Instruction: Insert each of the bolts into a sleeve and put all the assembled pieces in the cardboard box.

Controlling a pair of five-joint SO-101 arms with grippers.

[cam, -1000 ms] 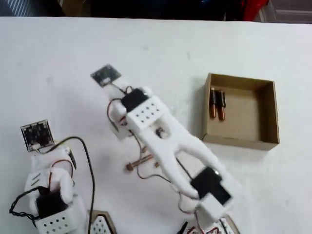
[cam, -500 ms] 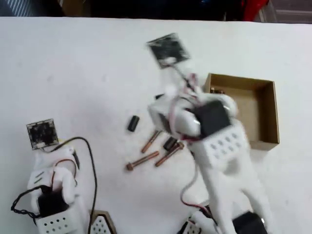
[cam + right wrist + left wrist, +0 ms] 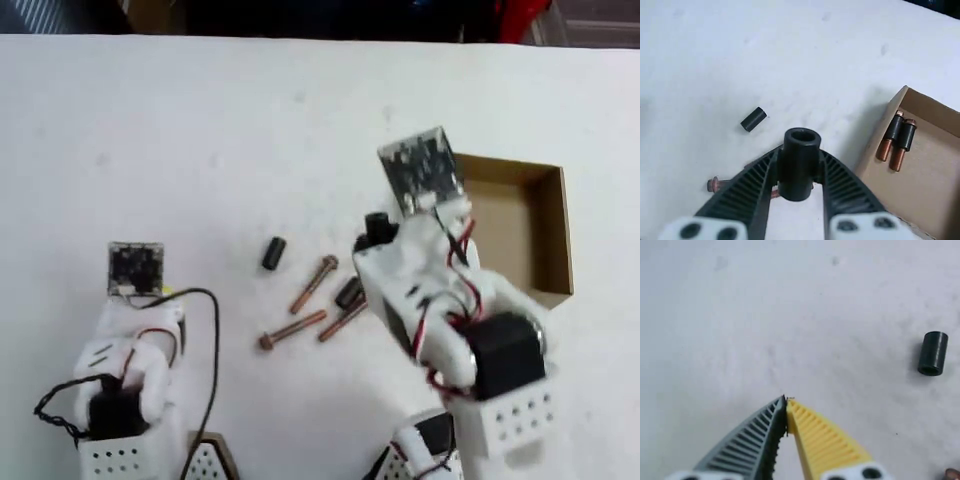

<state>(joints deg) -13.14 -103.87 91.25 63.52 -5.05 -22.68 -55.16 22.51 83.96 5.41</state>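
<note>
Between right gripper (image 3: 799,159) jaws — one black sleeve (image 3: 800,176)

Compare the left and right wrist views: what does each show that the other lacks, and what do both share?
Left wrist view, not the right: the shut yellow-and-grey left end effector. Right wrist view, not the left: the right end effector shut on a held sleeve, and the cardboard box with two assembled pieces. Both: the loose sleeve on the table.
</note>
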